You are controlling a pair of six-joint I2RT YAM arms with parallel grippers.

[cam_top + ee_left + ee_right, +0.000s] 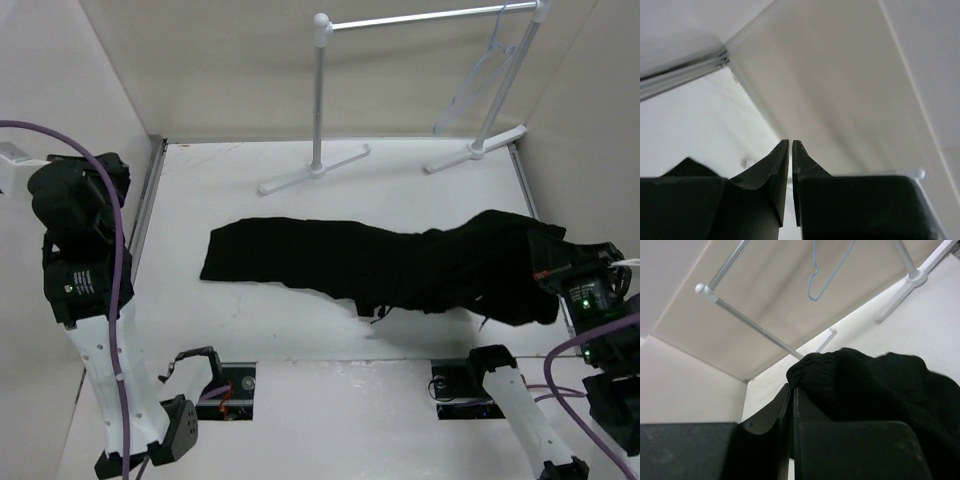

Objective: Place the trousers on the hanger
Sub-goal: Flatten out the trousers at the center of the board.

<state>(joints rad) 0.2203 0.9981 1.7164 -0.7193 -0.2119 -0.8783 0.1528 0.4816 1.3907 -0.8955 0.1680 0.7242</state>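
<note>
The black trousers (370, 265) lie stretched across the middle of the white table, legs to the left. Their right end is bunched and lifted at my right gripper (548, 268). In the right wrist view the ribbed waistband (815, 370) sits pinched between the shut jaws of that gripper (792, 388), and the fabric (875, 390) drapes off to the right. The pale blue hanger (485, 75) hangs at the right end of the rack's bar; the same hanger (826, 275) shows above the waistband. My left gripper (112, 170) is raised at the far left, away from the trousers; here it (791, 142) is slightly open and empty.
The white tubular garment rack (400, 20) stands at the back, with its feet (315, 172) on the table. Beige walls close in the left, back and right sides. Two cut-outs (230, 385) with cables lie near the arm bases at the front edge.
</note>
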